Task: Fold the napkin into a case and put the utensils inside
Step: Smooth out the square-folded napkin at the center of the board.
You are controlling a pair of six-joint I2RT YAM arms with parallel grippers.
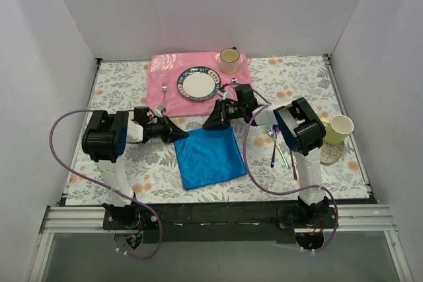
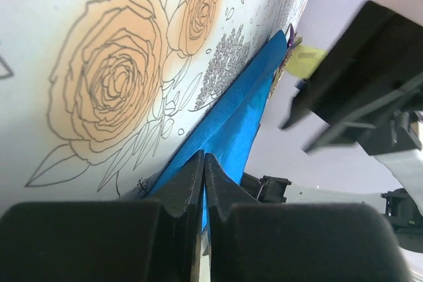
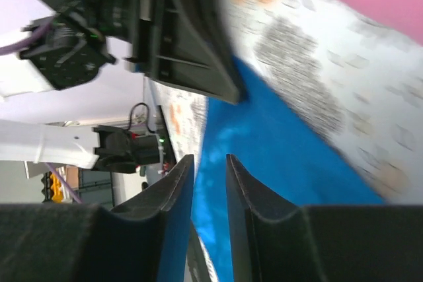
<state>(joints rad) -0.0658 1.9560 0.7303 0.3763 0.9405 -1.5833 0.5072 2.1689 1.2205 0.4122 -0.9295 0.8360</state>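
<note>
Napkin (image 1: 210,156) first: it is a plain, bright royal-blue cloth with no pattern, spread open as a rough square set slightly askew. It lies on the flowered table (image 1: 119,84), in the middle, just near of the pink placemat (image 1: 165,67) and between my two arms. It lies mostly flat with a few soft ripples, and it is not yet folded into any pouch. Up close, from my left wrist, the weave shows as fine ribs, and the cloth's edge rises off the table in a narrow ridge that runs right up to my fingertips.

My left claw (image 1: 183,135) sits at the napkin's far-left corner. Its two black fingers (image 2: 178,189) are pressed together, with a sliver of blue caught between them, so I am pinching the cloth at that corner.

My right claw (image 1: 210,122) is low over the far edge, to the right of my left claw. Its fingers stand a little apart, the blue cloth shows through the slim gap, and I cannot see that they grip anything. That view is smeared.

The utensils (image 1: 279,146), slim with a purple-green sheen, lie on the table right of the napkin, partly hidden by my right arm.
</note>
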